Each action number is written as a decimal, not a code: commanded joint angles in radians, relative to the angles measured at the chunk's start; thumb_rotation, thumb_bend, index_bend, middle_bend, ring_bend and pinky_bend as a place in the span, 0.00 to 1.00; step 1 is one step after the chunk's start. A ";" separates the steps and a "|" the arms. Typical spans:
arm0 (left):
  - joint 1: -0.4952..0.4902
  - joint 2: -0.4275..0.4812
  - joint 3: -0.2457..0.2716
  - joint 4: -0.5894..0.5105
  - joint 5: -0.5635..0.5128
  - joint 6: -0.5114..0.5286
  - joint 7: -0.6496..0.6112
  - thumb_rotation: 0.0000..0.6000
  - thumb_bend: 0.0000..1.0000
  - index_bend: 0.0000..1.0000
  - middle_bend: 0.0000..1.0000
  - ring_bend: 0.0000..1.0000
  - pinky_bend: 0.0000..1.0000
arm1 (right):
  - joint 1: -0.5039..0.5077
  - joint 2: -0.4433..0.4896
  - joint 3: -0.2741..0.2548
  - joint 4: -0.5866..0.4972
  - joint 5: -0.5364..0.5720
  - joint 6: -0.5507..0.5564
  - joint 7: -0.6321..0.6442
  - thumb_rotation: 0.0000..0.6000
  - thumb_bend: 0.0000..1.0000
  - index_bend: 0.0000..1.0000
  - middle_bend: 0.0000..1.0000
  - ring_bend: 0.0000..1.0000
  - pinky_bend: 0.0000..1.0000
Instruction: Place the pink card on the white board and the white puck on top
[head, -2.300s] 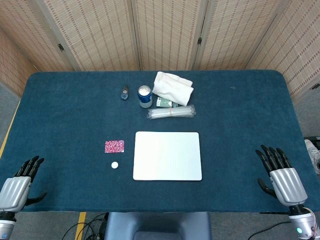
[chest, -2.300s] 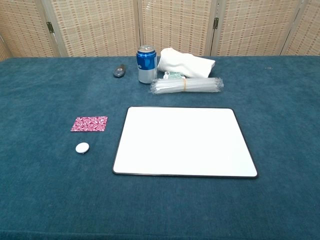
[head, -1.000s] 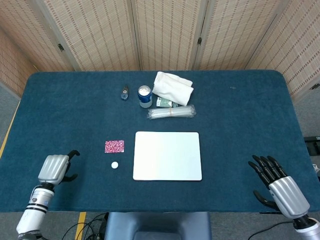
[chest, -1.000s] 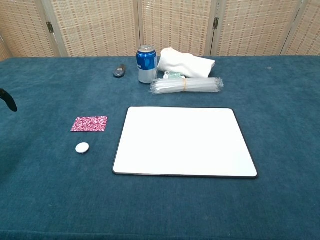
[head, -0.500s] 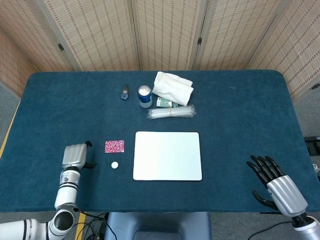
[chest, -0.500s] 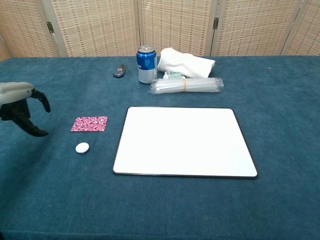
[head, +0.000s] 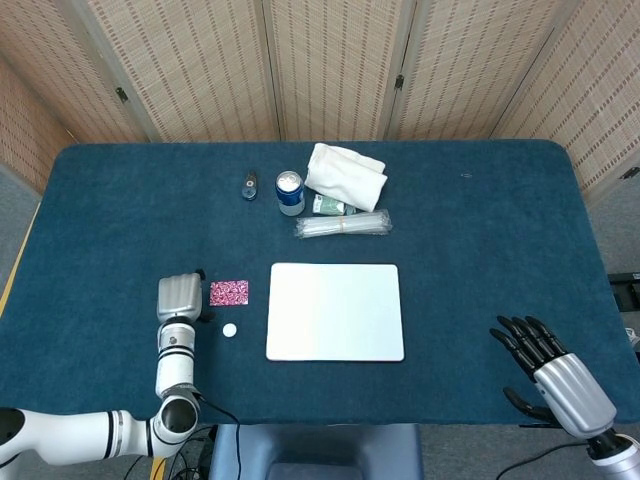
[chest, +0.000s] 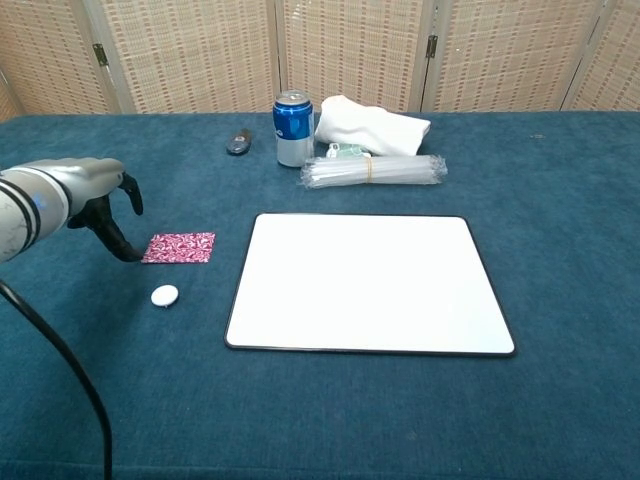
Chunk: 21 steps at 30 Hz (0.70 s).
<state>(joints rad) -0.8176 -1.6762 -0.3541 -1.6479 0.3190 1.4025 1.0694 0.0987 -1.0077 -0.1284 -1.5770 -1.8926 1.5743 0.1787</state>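
On the dark blue felt table (head: 480, 230), at about nine o'clock from the flat white rectangular board (head: 335, 311), lies the small pink patterned card (head: 229, 292), with the round white puck (head: 230, 330) just beside it at six o'clock. Both are off the board and apart from each other.

The left hand (chest: 85, 195) hovers just beside the card's outer edge, fingers curved downward with a gap between thumb and fingers, holding nothing. The right hand (head: 550, 365) sits near the table's front edge at four o'clock from the board, fingers spread and empty.

The thin card lies flat on soft felt, so the fingertips may slide over it or push it toward the board rather than lift it. A sweeping approach could also knock the nearby puck and send it rolling away.
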 joint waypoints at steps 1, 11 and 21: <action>-0.024 -0.032 0.008 0.047 -0.008 -0.006 0.017 1.00 0.25 0.29 1.00 0.87 0.96 | -0.001 0.004 -0.002 0.004 -0.002 0.008 0.010 1.00 0.25 0.00 0.00 0.00 0.00; -0.076 -0.099 -0.005 0.179 -0.026 -0.077 0.024 1.00 0.25 0.31 1.00 0.87 0.97 | -0.001 0.014 -0.003 0.016 0.002 0.022 0.047 1.00 0.25 0.00 0.00 0.00 0.00; -0.104 -0.123 -0.012 0.247 -0.048 -0.129 0.030 1.00 0.25 0.34 1.00 0.88 0.97 | 0.000 0.018 0.000 0.020 0.011 0.024 0.061 1.00 0.25 0.00 0.00 0.00 0.00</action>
<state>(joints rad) -0.9202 -1.7982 -0.3662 -1.4022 0.2714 1.2745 1.0995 0.0985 -0.9895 -0.1285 -1.5570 -1.8817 1.5983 0.2394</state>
